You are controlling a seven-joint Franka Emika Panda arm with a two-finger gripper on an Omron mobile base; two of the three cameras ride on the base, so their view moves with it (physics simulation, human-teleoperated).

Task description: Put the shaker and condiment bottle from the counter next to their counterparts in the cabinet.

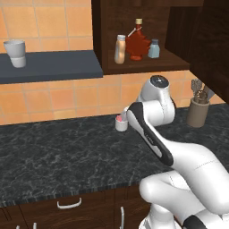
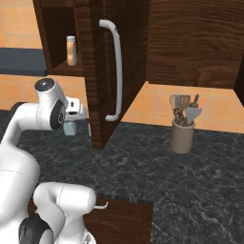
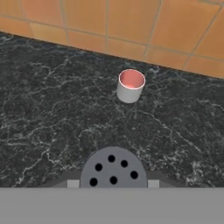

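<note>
**Holding a shaker over the counter**

Gripping the shaker (image 3: 113, 168), the gripper (image 2: 76, 125) has its fingers closed on it; its perforated grey cap sits at 6 o'clock in the hand view. On the counter (image 3: 52, 113), a white jar (image 3: 130, 85) lies at 12 o'clock. The condiment bottle (image 1: 120, 49) stands in the cabinet (image 1: 100, 40), beside the syrup bottle (image 1: 137, 42) and second shaker (image 1: 154, 48).

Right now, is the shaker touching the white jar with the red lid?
Apart. Hand view shows the shaker low in frame and the jar nearer the tiles, with bare counter between them.
</note>
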